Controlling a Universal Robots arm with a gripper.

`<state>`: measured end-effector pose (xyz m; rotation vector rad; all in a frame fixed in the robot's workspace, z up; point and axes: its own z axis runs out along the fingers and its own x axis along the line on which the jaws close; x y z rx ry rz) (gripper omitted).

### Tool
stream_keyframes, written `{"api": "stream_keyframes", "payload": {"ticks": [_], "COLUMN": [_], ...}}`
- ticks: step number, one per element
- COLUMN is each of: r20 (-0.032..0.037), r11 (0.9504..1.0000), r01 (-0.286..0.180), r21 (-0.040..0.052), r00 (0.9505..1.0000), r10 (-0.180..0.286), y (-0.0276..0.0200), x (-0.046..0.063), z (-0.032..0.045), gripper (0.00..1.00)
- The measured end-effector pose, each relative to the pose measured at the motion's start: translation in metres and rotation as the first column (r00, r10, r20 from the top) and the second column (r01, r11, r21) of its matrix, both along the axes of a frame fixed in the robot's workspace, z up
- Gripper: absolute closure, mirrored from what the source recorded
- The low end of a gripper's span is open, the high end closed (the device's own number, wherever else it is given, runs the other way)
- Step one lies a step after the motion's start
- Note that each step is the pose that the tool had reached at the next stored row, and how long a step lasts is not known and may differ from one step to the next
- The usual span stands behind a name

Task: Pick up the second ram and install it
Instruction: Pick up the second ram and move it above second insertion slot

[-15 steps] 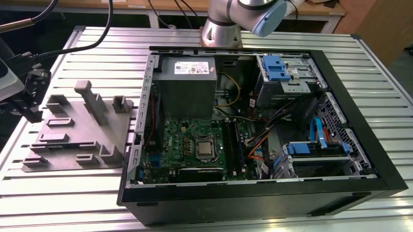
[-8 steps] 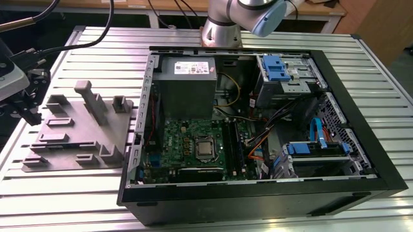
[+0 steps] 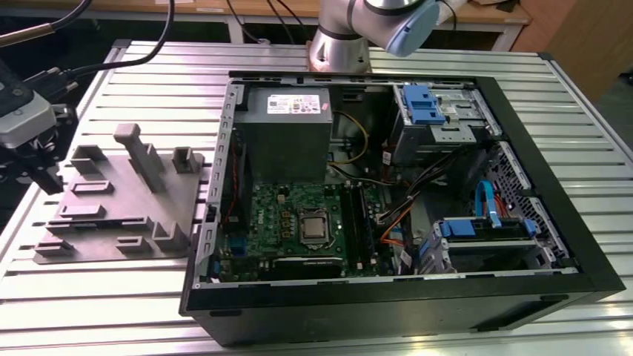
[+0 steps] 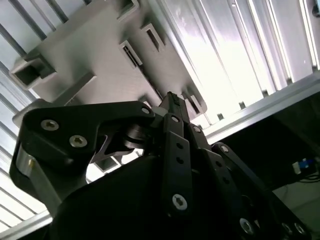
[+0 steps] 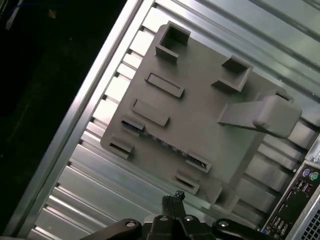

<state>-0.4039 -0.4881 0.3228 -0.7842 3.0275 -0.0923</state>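
The gripper (image 3: 44,176), a black linkage-type tool with 2 fingers (image 4: 172,115), is seen closed in both wrist views, the fingertips pressed together with nothing held between them. In the exterior view it hangs above the ribbed aluminium table (image 3: 396,59) at the exterior view's left, just beside the grey plastic tray (image 3: 109,196) with upright blocks. The second ram (image 5: 163,144), a long, narrow dark-blue memory stick, is seen edge-on in the first wrist view, seated in the tray's long slot between 2 small end blocks, and is apart from the gripper (image 5: 172,196). In the second wrist view the closed tips (image 4: 170,96) are shown over the tray (image 4: 100,50). To the exterior view's right of the tray, an open black computer case (image 3: 396,293) is laid on its side, with a green motherboard (image 3: 282,215) carrying a silver square chip on its near side and a grey power-supply box (image 3: 287,130) on its far side.
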Motion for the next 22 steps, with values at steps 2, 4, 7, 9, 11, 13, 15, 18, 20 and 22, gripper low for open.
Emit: {"api": "stream_keyframes", "payload": {"ticks": [2,4,7,9,11,13,15,18,20,22], "r20": [0.0000,-0.0002,-0.0002,-0.0003,-0.0003,-0.0003,-0.0004,-0.0005,-0.0005,-0.0005], "r11": [0.9994,0.9974,0.9921,0.9869,0.9805,0.9728,0.9633,0.9475,0.9354,0.9221], "r01": [-0.035,-0.072,-0.126,-0.161,-0.197,-0.232,-0.268,-0.320,-0.354,-0.387], "r21": [-0.0023,-0.0046,-0.0063,-0.0066,-0.0067,-0.0068,-0.0071,-0.0074,-0.0076,-0.0076], "r00": [0.9994,0.9974,0.9921,0.9869,0.9805,0.9728,0.9634,0.9475,0.9354,0.9221], "r10": [0.035,0.072,0.126,0.161,0.197,0.232,0.268,0.320,0.354,0.387], "y": [0.0000,0.0000,0.0000,0.0000,0.0000,0.0000,0.0000,0.0000,0.0000,0.0000], "x": [0.0000,0.0001,0.0000,0.0000,0.0000,0.0000,0.0000,0.0000,0.0000,0.0000], "z": [-0.0001,-0.0002,-0.0006,-0.0008,-0.0012,-0.0014,-0.0017,-0.0020,-0.0023,-0.0026], "gripper": [0.90,0.90,0.90,0.90,0.90,0.90,0.90,0.90,0.90,0.90]}}
